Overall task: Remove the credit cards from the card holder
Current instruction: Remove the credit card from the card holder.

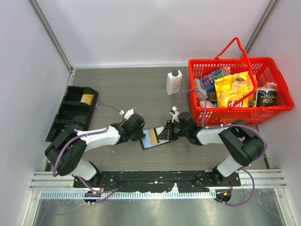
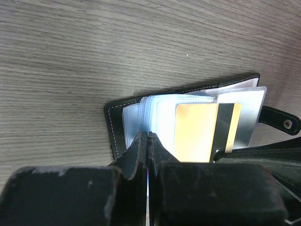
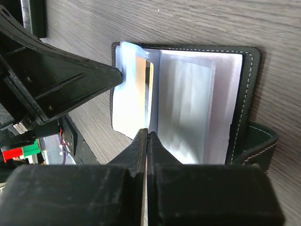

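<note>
1. The left gripper (image 2: pixel 147 137) has its two fingers pressed flat together, with no gap between them. The tips pinch the near edge of the clear plastic leaves fanned out of the card holder (image 2: pixel 114 126).
2. The right gripper (image 3: pixel 146 134) is likewise closed tight, its fingertips meeting on the edge of the leaf that carries the orange card (image 3: pixel 143 89). I cannot tell whether they nip the card itself or only its sleeve.
3. The card holder lies open on the table (image 1: pixel 117 89) between the two grippers, near the front edge and about midway across. Its black cover is down and its sleeves face up.
4. From the left wrist, the orange card shows a dark stripe and sits in a sleeve on the half nearer the snap tab (image 2: pixel 282 123). The tab sticks out flat from that edge.
5. From above, a light blue face (image 1: pixel 150 139) shows on the left half of the open holder.
6. Farther off, a white bottle (image 1: pixel 173 83) stands upright behind the holder. A red basket (image 1: pixel 263 113) of groceries sits at the right, and a black tray (image 1: pixel 70 113) lies along the left edge.
</note>
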Robot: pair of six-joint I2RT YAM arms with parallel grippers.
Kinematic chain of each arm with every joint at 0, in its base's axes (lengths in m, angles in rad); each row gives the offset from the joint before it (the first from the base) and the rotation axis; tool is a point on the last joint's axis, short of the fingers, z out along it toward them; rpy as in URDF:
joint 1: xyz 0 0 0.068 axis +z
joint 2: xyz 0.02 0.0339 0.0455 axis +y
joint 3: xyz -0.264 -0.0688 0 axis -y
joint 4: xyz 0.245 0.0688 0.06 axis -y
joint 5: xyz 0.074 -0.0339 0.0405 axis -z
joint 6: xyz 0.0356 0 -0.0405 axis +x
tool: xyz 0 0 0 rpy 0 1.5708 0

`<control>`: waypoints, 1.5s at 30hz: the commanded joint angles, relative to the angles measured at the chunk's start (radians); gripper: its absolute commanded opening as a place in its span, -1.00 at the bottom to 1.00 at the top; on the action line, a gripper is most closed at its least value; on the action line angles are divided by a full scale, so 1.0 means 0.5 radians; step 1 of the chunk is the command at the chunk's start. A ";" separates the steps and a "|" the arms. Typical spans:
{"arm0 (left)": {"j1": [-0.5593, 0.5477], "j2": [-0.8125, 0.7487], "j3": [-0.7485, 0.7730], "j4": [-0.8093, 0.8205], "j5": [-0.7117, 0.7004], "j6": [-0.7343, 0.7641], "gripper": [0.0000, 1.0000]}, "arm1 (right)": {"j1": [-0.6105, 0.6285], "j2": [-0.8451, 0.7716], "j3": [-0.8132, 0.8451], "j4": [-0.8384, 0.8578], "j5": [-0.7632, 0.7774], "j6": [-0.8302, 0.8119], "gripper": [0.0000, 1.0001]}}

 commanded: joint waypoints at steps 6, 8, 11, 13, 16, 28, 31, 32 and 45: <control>0.004 -0.187 -0.098 -0.027 -0.062 0.117 -1.00 | -0.038 -0.066 0.010 -0.280 0.195 0.001 -0.98; 0.004 -0.242 -0.113 -0.027 -0.093 0.144 -1.00 | -0.038 -0.109 0.022 -0.366 0.251 -0.008 -0.98; 0.004 -0.301 -0.126 -0.027 -0.142 0.187 -1.00 | -0.038 -0.171 0.041 -0.510 0.333 -0.036 -0.98; 0.004 -0.325 -0.129 -0.015 -0.142 0.203 -1.00 | -0.038 -0.211 0.047 -0.574 0.367 -0.051 -0.98; -0.015 -0.362 -0.129 0.040 -0.133 0.264 -0.94 | -0.038 -0.250 0.074 -0.676 0.422 -0.070 -0.98; -0.217 -0.154 0.036 0.427 0.063 0.516 -0.27 | -0.038 -0.330 0.176 -0.786 0.435 -0.054 -0.98; -0.236 -0.013 0.125 0.405 0.094 0.510 -0.32 | -0.038 -0.309 0.173 -0.765 0.426 -0.039 -0.98; -0.236 0.030 0.147 0.378 0.094 0.506 -0.35 | -0.041 -0.312 0.170 -0.762 0.423 -0.036 -0.98; -0.187 0.291 0.236 -0.015 -0.047 0.283 -0.61 | -0.038 -0.484 0.344 -1.240 0.671 -0.217 -0.98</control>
